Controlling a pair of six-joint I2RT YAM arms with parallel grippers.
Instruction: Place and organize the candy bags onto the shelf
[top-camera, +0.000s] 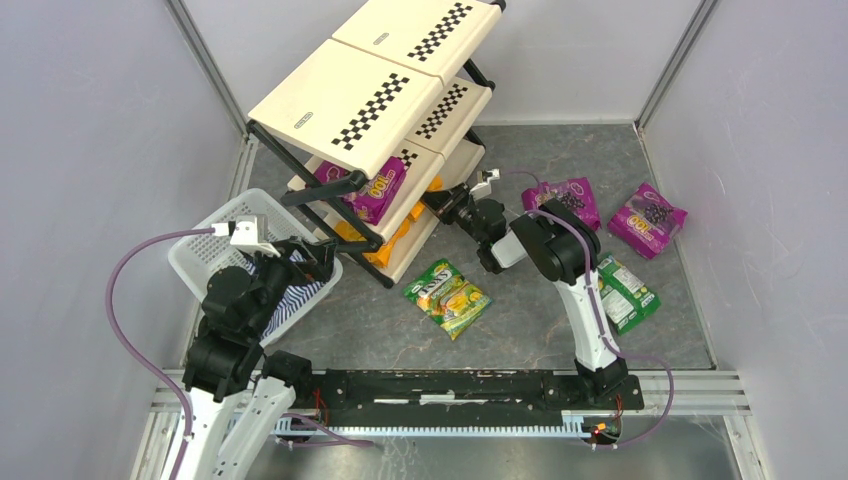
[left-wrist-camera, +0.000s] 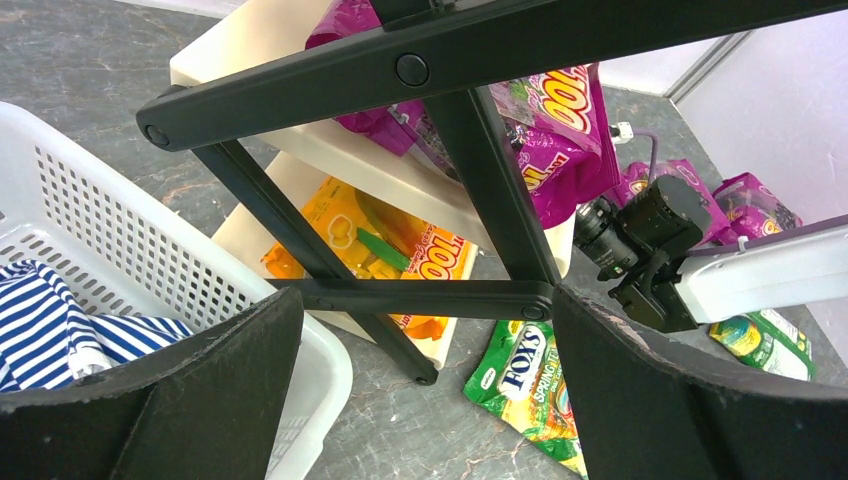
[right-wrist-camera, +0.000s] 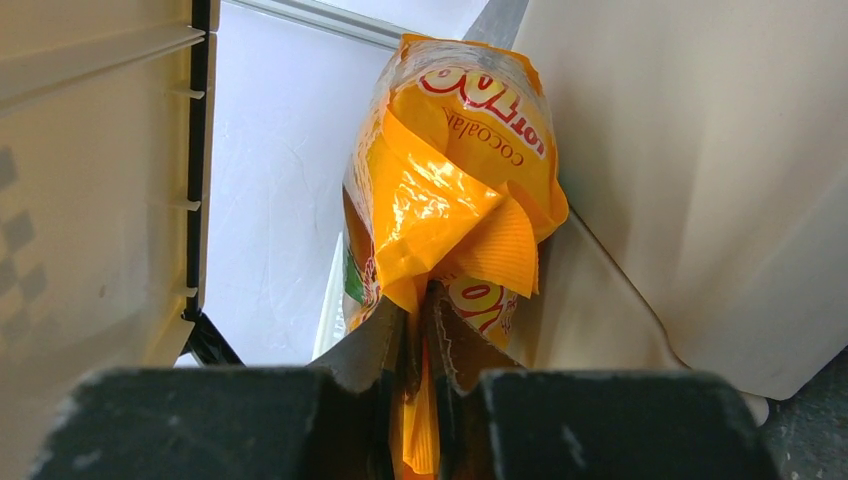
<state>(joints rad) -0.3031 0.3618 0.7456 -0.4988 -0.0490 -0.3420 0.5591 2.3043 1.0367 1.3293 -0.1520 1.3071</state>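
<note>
My right gripper (right-wrist-camera: 422, 310) is shut on the crimped edge of an orange-yellow candy bag (right-wrist-camera: 450, 170), which stands upright between cream panels of the shelf (top-camera: 345, 105). From above, that gripper (top-camera: 452, 203) reaches into the shelf's right side at the lower tiers. A purple bag (top-camera: 375, 190) lies on the middle tier and an orange one (left-wrist-camera: 400, 250) on the bottom tier. My left gripper (left-wrist-camera: 425, 300) hangs open and empty beside the shelf's black frame, over the basket edge. On the table lie two green bags (top-camera: 447, 297) (top-camera: 625, 292) and two purple bags (top-camera: 565, 200) (top-camera: 648, 218).
A white mesh basket (top-camera: 205, 250) holding a blue-white striped cloth (left-wrist-camera: 60, 320) sits left of the shelf, under my left arm. The shelf's black leg (left-wrist-camera: 420, 365) stands close to the basket. Grey walls close in the table on three sides.
</note>
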